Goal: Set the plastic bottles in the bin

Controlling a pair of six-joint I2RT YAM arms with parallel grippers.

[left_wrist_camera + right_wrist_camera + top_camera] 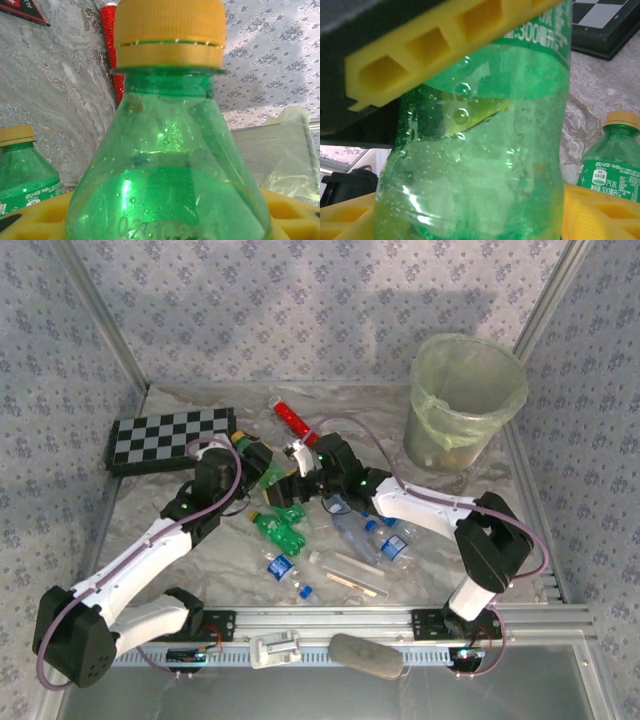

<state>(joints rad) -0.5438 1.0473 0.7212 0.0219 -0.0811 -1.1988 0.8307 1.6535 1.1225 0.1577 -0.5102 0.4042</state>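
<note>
Green-tinted translucent plastic forms the held bottle, which has a conical shoulder, a ridged yellow screw cap and fine droplets on its inner wall. The left gripper is closed part-way onto this bottle, its yellow cellular-moulded fingers seated against the upper body. The bottle is above the middle of the table, well apart from the bin.

The right gripper meets it from the opposite side. Its jaws stand part-way open with the waisted body between them, and one hollow-ribbed yellow finger lies across the printed label band. Firm contact on both sides cannot be confirmed.

The bin is a round, pale-green translucent bucket with a crinkled thin liner, at the far right of the marbled grey table. Further green bottles and clear, blue-labelled bottles lie near the arms. A glossy red tube and a flat chequered board lie beyond.
</note>
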